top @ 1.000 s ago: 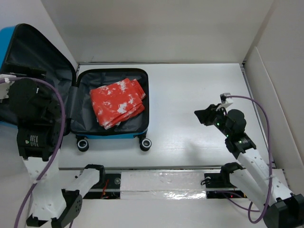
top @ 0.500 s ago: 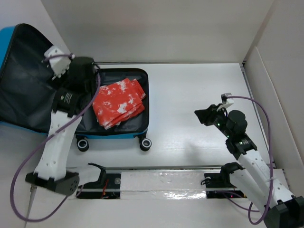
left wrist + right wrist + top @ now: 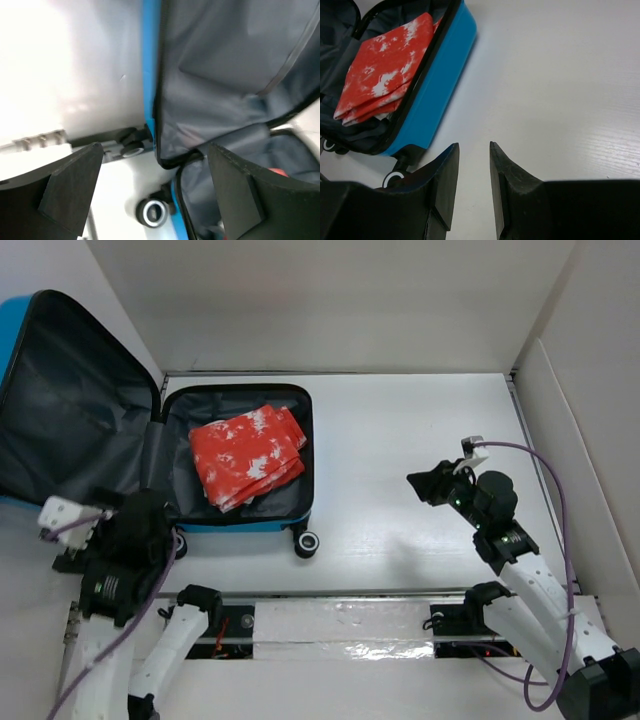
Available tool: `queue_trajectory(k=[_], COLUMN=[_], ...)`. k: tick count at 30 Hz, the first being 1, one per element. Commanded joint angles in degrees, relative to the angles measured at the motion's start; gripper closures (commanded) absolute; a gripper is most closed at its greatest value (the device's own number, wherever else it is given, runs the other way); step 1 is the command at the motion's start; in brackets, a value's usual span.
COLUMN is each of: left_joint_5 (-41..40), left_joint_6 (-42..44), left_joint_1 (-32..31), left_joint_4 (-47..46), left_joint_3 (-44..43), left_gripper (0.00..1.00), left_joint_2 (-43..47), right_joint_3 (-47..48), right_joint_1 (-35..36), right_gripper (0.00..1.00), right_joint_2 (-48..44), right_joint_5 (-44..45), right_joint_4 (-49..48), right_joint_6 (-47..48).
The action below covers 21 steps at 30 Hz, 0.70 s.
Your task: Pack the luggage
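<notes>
The luggage [image 3: 240, 526] lies open at the left, a bright blue shell with dark grey lining, and its lid [image 3: 70, 410] stands up on the far left. A folded red and white cloth [image 3: 247, 455] lies in the base. My left gripper [image 3: 148, 512] hangs high by the luggage's near left corner. In the left wrist view this gripper [image 3: 155, 150] is open and empty, facing the hinge [image 3: 170, 160] and a black wheel [image 3: 153, 212]. My right gripper [image 3: 425, 483] hovers over the bare table right of the luggage. Its jaws [image 3: 474, 145] stand a little apart with nothing between them.
White walls close in the table at the back [image 3: 330, 300] and on the right [image 3: 570, 420]. A metal rail [image 3: 340, 620] runs along the near edge between the arm bases. One front wheel [image 3: 307, 543] of the luggage sticks out toward the rail.
My left arm has swung back from above the luggage's left side to its near left corner, and its jaws have widened. The right arm has stayed still.
</notes>
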<state>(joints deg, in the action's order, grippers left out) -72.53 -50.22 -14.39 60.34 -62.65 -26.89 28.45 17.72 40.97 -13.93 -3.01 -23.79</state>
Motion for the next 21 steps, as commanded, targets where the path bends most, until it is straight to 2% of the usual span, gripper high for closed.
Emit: queue_trajectory(k=[1,3,4,5,6,7,8,9,11,16,18,19,21], left_joint_5=[-6.31,-3.26,-1.58,1.49,10.57,14.14,17.39,12.99,10.32,8.64,8.37,7.68,6.01], left_joint_6=[-11.87,-15.86,-14.57,-1.86,1.40,2.48,5.80,5.48,4.07,9.86,10.84,11.45,10.49], left_joint_1=[2.24,5.93,8.48,17.73,24.00,29.37,30.81,29.78,29.77,29.25,29.25,29.25,29.25], left_joint_4=[4.88,4.10,-0.35,-6.75,-15.34,-17.34,-20.32,-19.65,-18.32,-26.13,-28.07,-27.91,-24.59], left_joint_3=[-1.24,-0.54,1.72,3.48,4.55,5.78,6.74,7.45,9.21,13.96,12.04,8.46,3.53], left_gripper=[0.17,0.24,0.25,0.24,0.24,0.25,0.26,0.24,0.21,0.17,0.17,0.17,0.19], left_joint_2=[-15.71,-21.41,-22.31,-22.93,-22.94,-22.07,-20.49,-18.91,-17.76,-18.71,-21.69,-23.10,-28.27], right_joint_3=[2.40,2.23,2.23,2.05,1.96,1.96,2.14,2.23,2.75,2.93,2.67,2.58,2.75], right_joint_1=[0.48,0.48,0.48,0.48,0.48,0.48,0.48,0.48,0.48,0.48,0.48,0.48,1.01], right_gripper=[0.63,0.63,0.63,0.63,0.63,0.63,0.63,0.63,0.63,0.63,0.63,0.63,0.63], right_joint_2=[-0.80,-1.15,-1.50,-1.59,-1.60,-1.33,-0.98,-0.20,0.77,1.57,1.22,1.30,1.48], right_joint_5=[-0.13,0.31,0.83,1.27,1.45,1.80,1.63,1.37,0.05,0.05,0.31,-0.04,-0.22], right_joint_4=[-1.57,-1.65,-1.57,-1.56,-1.83,-1.83,-1.74,-2.00,-2.01,-1.57,-1.65,-2.09,-2.01], right_joint_6=[0.50,0.32,0.41,0.33,0.24,0.24,0.32,0.32,0.76,1.29,1.29,1.20,1.29])
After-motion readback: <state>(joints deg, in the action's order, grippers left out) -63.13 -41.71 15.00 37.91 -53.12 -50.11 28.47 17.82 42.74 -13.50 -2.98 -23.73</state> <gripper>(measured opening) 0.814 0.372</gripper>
